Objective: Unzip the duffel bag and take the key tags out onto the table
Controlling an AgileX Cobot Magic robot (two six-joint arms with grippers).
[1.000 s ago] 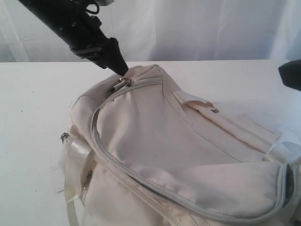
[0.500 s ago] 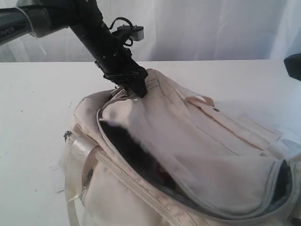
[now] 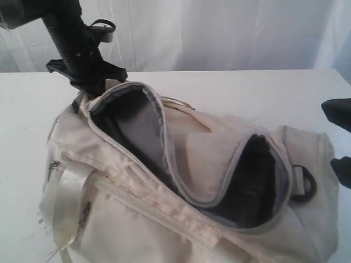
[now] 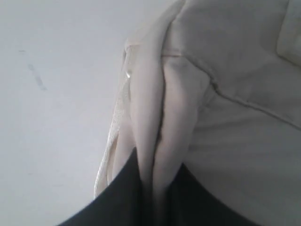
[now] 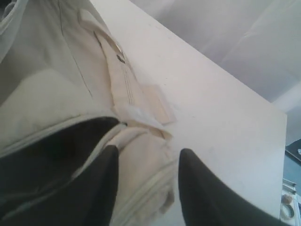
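Note:
The cream duffel bag (image 3: 137,203) lies on the white table (image 3: 230,87) with its main zipper undone. The flap stands up, showing grey lining (image 3: 137,126) and a dark inside. No key tags show in any view. My left gripper (image 3: 98,83) is at the bag's far left end, shut on a fold of the bag's fabric (image 4: 157,141). My right gripper (image 3: 335,139) hovers open at the bag's right end. In the right wrist view its fingers (image 5: 108,183) straddle the bag's end fabric (image 5: 146,155) without touching it.
A dark D-ring (image 3: 303,183) hangs at the bag's right end. Zipper pulls (image 3: 53,164) and a pale webbing strap (image 3: 68,186) sit on the near side pocket. A strap with its patch (image 5: 155,106) lies flat on the table. White curtain behind.
The left gripper has swung left, now holding the bag's end. The zipped flap has opened wide and the whole bag has shifted. The right gripper has come further into view.

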